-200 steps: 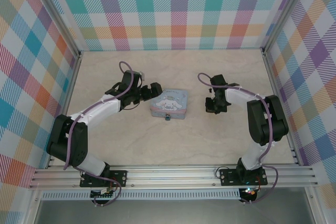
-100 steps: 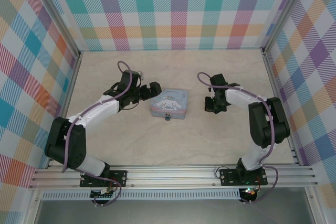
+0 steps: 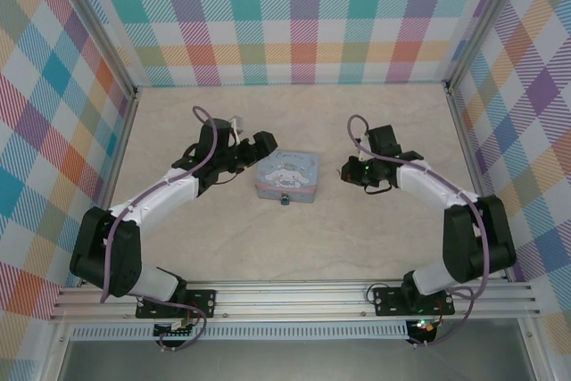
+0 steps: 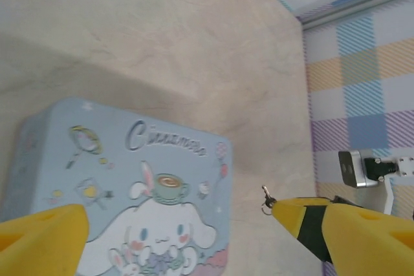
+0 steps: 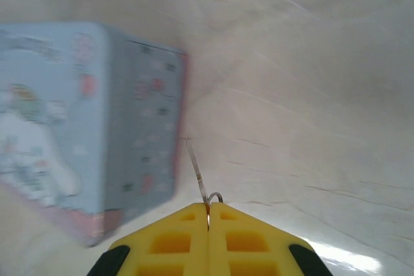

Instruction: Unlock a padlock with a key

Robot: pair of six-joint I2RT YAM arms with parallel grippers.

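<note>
Tabletop (image 3: 357, 238): pale marble, tin (image 3: 288, 174) at centre
Padlock (image 3: 285, 200): at tin's near edge
Left gripper (image 3: 261, 145): spread, by tin's far-left corner
Right gripper (image 5: 208, 208): pinching key (image 5: 196, 169), right of tin

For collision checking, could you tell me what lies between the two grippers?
The cartoon tin sits between left gripper and right gripper, visible in the top view.

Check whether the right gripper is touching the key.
Touching. The right wrist view shows the right gripper shut on the key, whose thin shaft sticks out from between its closed jaws.
</note>
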